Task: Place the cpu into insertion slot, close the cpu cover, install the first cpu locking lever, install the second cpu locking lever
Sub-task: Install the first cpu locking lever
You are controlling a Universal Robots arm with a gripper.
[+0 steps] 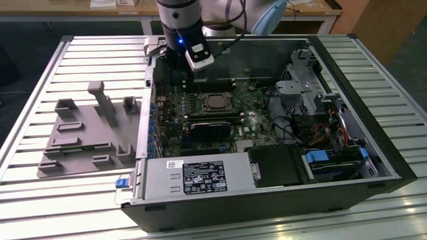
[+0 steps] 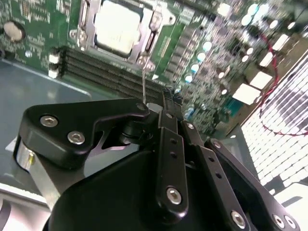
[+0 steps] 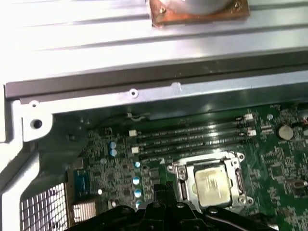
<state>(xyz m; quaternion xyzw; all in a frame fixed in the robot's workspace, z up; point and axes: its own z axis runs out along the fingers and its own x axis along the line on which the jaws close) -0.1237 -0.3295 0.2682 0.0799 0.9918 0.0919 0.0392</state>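
One cpu (image 3: 210, 181) sat in the one insertion slot (image 1: 202, 103), mid-frame in the exterior view — one cpu cover (image 3: 204, 162) down over it — one gripper (image 2: 168, 94) nearby, jaws pinched narrow.

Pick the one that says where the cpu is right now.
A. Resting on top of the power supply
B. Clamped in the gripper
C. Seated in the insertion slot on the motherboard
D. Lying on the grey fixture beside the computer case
C: in both wrist views the pale silver cpu lies flat inside the silvery-rimmed insertion slot on the green motherboard.
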